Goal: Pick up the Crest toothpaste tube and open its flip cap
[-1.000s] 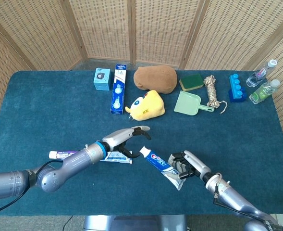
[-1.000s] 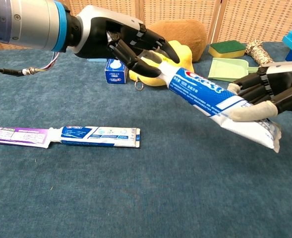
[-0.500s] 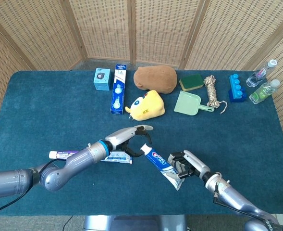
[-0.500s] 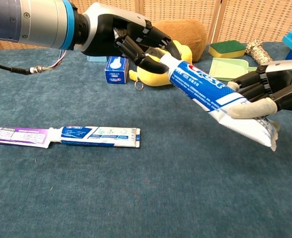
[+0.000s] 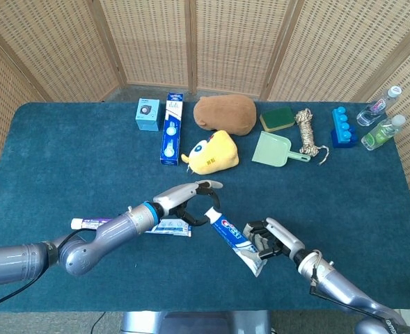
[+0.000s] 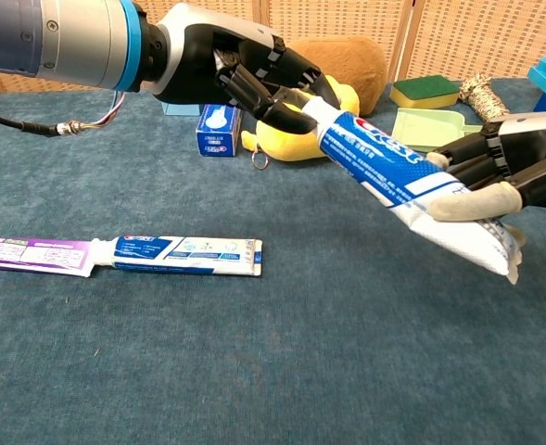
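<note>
The Crest toothpaste tube (image 5: 231, 235) (image 6: 384, 158) is held off the blue table, slanting from its crimped end up to the white cap (image 5: 211, 202). My right hand (image 5: 271, 236) (image 6: 509, 171) grips the tube's flat rear half, thumb on top. At the cap end my left hand (image 5: 187, 198) (image 6: 235, 69) has its fingers curled around the cap from above and below. In the chest view those fingers hide most of the cap, so I cannot tell whether the lid is lifted.
Two toothpaste tubes lie on the cloth under the left forearm. Behind stand a yellow plush (image 5: 214, 152) (image 6: 282, 141), a brown plush (image 5: 225, 113), a green dustpan (image 5: 274, 149) (image 6: 430, 128), blue boxes (image 5: 170, 129), a sponge, rope, blocks and bottles.
My left hand has moved slightly at the tube's cap end and its fingers have closed a little around the cap. The tube has shifted slightly; the right hand keeps its grip.
</note>
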`<state>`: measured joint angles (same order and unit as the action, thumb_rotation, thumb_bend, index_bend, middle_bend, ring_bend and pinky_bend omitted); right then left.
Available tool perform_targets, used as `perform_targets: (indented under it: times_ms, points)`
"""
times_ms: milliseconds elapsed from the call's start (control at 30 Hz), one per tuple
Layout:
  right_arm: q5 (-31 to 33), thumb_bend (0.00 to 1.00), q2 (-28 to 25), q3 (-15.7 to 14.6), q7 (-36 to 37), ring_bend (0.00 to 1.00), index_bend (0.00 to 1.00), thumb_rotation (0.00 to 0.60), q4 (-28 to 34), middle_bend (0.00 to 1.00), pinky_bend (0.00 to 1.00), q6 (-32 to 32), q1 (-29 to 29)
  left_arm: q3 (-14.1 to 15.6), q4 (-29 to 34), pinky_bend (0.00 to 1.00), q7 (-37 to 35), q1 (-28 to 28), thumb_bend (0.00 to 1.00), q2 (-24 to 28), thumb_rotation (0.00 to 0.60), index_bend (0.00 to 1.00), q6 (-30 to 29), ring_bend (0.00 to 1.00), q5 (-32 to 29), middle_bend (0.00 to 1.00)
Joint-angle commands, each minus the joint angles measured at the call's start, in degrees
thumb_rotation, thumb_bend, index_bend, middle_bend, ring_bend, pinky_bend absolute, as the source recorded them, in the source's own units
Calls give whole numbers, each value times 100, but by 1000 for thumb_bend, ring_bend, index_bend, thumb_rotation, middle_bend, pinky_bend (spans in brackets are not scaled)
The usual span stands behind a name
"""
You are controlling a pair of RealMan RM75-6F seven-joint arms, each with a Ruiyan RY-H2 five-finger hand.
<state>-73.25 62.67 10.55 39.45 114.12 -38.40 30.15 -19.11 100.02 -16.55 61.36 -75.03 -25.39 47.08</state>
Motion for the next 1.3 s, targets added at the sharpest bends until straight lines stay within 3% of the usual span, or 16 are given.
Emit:
perform_targets:
  times_ms: [33, 267, 633, 1300]
  points:
    - [-27, 499, -21, -19, 42, 732, 997, 600, 6, 755, 766, -27, -13, 13, -3, 103, -13, 12, 382, -2, 600, 391, -29, 4, 10, 115]
    - [-24, 499, -30, -62, 115, 733, 997, 600, -57, 754, 766, -65, -17, 54, -5, 108, -41, 58, 393, -13, 600, 470, -102, 11, 3, 132]
    - [192, 500, 3, -70, 81, 732, 996, 600, -130, 753, 766, -176, -17, 138, -2, 116, -49, 99, 392, 12, 600, 505, -210, 15, -55, 135]
    - [1387, 498, 174, -73, -957, 739, 997, 600, -125, 753, 766, -605, 50, 221, 96, 119, -3, 135, 391, 42, 600, 567, -391, 21, -116, 146]
